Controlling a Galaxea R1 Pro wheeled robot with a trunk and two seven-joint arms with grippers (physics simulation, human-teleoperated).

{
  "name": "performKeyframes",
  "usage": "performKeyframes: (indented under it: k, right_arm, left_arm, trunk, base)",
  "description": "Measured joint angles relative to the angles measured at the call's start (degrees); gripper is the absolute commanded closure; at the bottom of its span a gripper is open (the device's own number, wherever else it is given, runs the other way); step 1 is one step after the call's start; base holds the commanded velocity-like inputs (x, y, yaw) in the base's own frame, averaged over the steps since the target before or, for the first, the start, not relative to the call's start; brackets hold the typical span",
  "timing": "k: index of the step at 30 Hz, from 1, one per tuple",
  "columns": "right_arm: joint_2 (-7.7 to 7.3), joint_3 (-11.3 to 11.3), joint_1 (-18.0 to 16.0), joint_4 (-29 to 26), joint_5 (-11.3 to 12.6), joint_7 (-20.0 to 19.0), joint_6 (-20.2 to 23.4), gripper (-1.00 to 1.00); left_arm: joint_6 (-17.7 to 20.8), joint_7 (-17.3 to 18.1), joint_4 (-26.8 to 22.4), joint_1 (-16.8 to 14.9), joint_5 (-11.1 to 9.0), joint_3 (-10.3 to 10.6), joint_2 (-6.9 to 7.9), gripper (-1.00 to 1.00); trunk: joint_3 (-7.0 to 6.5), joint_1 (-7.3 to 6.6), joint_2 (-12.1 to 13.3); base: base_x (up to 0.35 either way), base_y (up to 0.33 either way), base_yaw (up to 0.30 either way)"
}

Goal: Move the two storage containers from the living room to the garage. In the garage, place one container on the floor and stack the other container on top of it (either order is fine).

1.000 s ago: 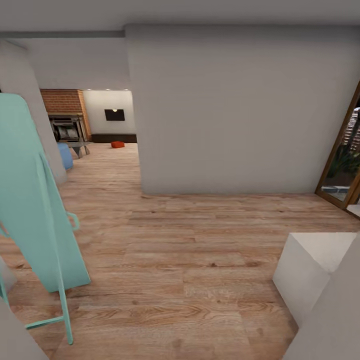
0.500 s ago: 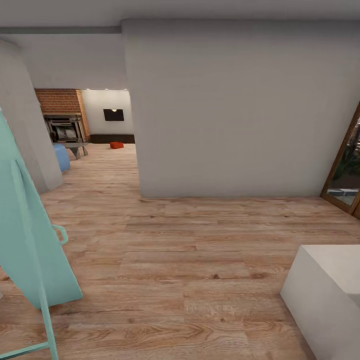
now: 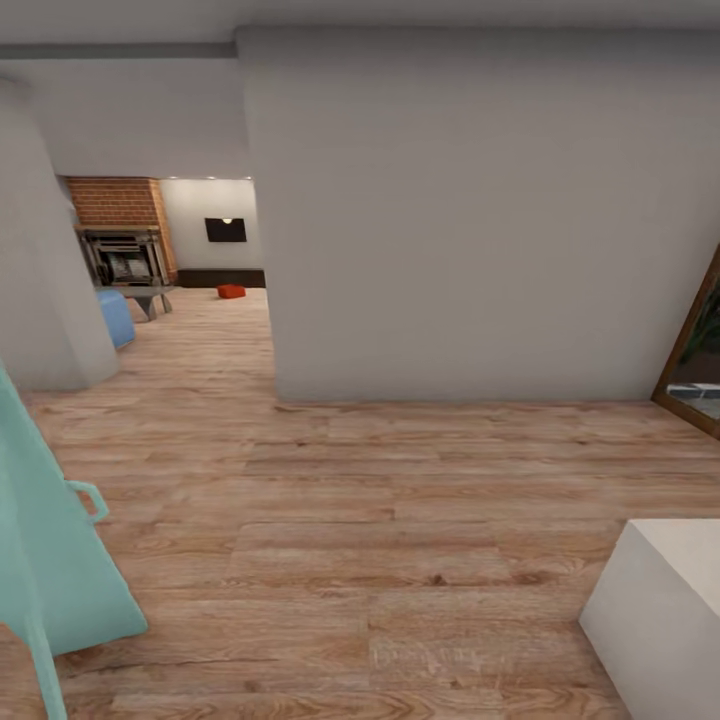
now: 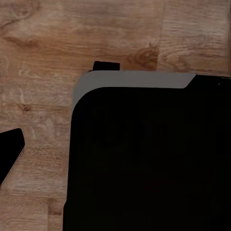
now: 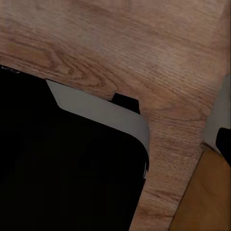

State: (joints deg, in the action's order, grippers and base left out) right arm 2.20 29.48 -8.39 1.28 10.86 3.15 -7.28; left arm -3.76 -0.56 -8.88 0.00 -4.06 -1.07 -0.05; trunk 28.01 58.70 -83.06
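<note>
1. Both wrist views look down past the robot's dark base point(image 4: 144, 159) at wood planks; I cannot tell whether either tool is apart or together.
2. One orange-red storage container point(image 3: 231, 291) lies far off at about 11 o'clock, on the living room floor point(image 3: 215, 330) beyond the grey wall point(image 3: 470, 220).
3. At this range its long axis and the nearer arm cannot be judged; driving comes first.
</note>
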Motion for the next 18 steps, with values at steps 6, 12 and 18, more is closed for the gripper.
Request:
performKeyframes:
  k: [6,12,18]
  right_arm:
    - [0.01,0.00,0.00,0.01,-0.03,0.02,0.00,-1.00]
    - [0.02,0.00,0.00,0.01,-0.03,0.03,0.00,-1.00]
    - [-0.01,0.00,0.00,0.02,-0.04,0.00,0.00,-1.00]
  left_arm:
    - [0.00,-0.04,0.06,0.00,-0.07,0.00,-0.02,-1.00]
    - [-0.07,-0.05,0.04,0.00,-0.04,0.00,-0.02,-1.00]
    - [-0.09,-0.05,0.08,0.00,-0.07,-0.01,-0.02,-1.00]
  trunk:
    - [0.00,0.00,0.00]
    - [0.00,0.00,0.00]
    - [0.00,0.00,0.00]
  base:
    - [0.323,0.000,0.000]
    - [0.323,0.000,0.000]
    - [0.323,0.000,0.000]
